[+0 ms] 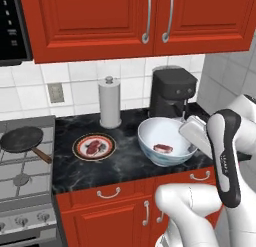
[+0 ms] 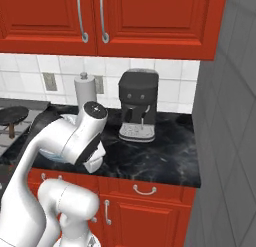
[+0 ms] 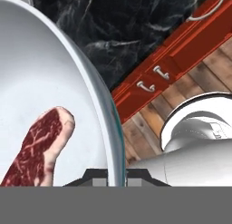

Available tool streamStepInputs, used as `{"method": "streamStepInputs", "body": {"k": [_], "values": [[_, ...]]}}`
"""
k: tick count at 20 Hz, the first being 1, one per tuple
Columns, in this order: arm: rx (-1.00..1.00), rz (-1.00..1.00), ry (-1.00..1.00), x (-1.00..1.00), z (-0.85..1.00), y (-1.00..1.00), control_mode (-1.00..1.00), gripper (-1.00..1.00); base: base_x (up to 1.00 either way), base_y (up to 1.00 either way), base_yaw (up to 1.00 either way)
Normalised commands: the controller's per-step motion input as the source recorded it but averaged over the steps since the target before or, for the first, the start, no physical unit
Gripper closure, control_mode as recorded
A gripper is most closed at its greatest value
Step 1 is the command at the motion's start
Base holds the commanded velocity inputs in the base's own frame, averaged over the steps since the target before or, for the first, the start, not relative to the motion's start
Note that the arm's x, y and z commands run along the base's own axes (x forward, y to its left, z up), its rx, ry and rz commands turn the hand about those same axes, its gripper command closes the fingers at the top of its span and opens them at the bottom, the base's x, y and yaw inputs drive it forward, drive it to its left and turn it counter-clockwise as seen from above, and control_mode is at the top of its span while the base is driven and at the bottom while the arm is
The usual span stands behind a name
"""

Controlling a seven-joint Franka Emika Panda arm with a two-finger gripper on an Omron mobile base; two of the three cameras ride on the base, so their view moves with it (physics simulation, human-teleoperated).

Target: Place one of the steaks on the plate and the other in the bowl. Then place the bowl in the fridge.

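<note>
The pale bluish-white bowl is over the black counter in front of the coffee machine, with one steak lying inside it. My gripper is shut on the bowl's right rim. In the hand view the rim runs down between my fingertips, my gripper clamps it, and the marbled steak lies just inside. Whether the bowl rests on the counter or hangs just above it, I cannot tell. The other steak lies on the red-rimmed plate, to the bowl's left. The fridge is out of view.
A black coffee machine stands right behind the bowl, with a paper towel roll to its left. A frying pan sits on the stove at far left. Red cabinets hang overhead, and a grey wall closes the right side.
</note>
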Motion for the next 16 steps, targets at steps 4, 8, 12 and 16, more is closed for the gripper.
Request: {"method": "streamStepInputs", "body": {"k": [4,8,12,16], "values": [[0.0,0.0,0.0,0.0,0.0,0.0,1.0,1.0,-0.51,0.41,0.25],[0.0,0.0,0.0,0.0,0.0,0.0,1.0,1.0,-0.51,0.75,0.33],[0.0,0.0,0.0,0.0,0.0,0.0,1.0,1.0,-0.69,0.81,0.31],[0.0,0.0,0.0,0.0,0.0,0.0,1.0,1.0,-0.68,0.82,0.54]]}}
